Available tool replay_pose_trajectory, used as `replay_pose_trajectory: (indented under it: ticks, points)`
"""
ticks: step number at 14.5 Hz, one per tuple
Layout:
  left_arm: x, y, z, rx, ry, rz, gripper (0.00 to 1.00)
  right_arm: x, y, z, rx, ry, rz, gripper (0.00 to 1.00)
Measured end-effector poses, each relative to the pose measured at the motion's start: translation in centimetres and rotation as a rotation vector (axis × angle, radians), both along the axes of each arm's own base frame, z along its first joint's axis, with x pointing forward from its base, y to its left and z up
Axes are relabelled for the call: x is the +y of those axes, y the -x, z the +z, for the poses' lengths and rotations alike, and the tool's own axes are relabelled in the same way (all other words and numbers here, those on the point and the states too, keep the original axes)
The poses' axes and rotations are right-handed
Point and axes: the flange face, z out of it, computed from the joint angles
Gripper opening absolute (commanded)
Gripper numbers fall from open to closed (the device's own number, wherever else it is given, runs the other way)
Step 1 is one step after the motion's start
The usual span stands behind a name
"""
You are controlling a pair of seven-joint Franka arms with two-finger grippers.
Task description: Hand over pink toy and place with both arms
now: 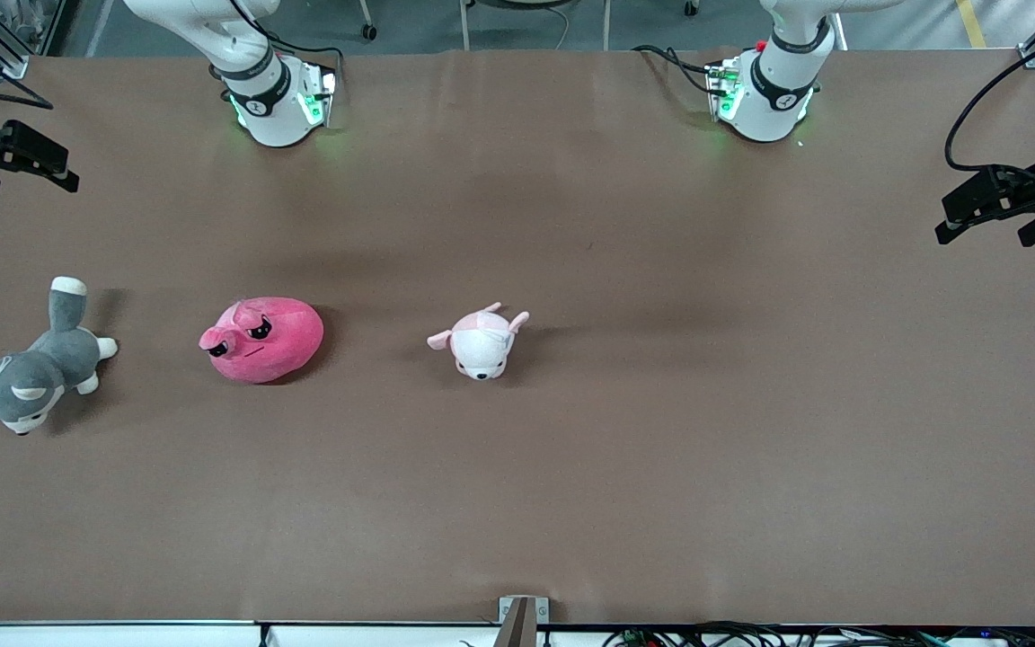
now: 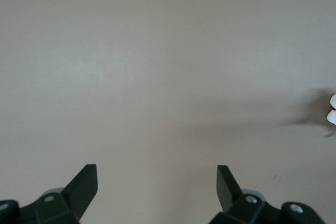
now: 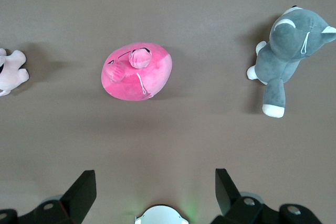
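Lying on the brown bench [image 1: 661, 449], the pink toy [image 1: 262, 339] sits toward the right arm's end, with a grey cat [image 1: 32, 373] at its 9 o'clock and a small white dog [image 1: 482, 344] at its 3 o'clock. Both arms wait high at the bench ends: right gripper [image 3: 155, 187] and left gripper [image 2: 157, 184], fingers wide, holding nothing. This fits either before the pickup or after the placing.
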Motion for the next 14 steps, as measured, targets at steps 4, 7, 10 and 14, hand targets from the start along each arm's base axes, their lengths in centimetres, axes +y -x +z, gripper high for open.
replay_pose_trajectory:
  ticks: [4,7,10,14]
  points:
    - [0.00,0.00,0.05,-0.001,0.000,0.000,1.00,0.04,0.24,0.78,-0.028,0.000,0.001,1.00]
    - [0.00,0.00,0.06,-0.001,0.000,0.000,1.00,0.01,0.13,0.85,-0.037,0.001,0.000,1.00]
    - [0.00,-0.01,0.06,-0.001,0.000,0.000,1.00,-0.06,0.12,0.86,-0.039,0.001,-0.001,1.00]
    - [0.00,-0.01,0.08,-0.002,0.000,0.000,1.00,-0.08,0.12,0.87,-0.039,0.001,-0.001,1.00]
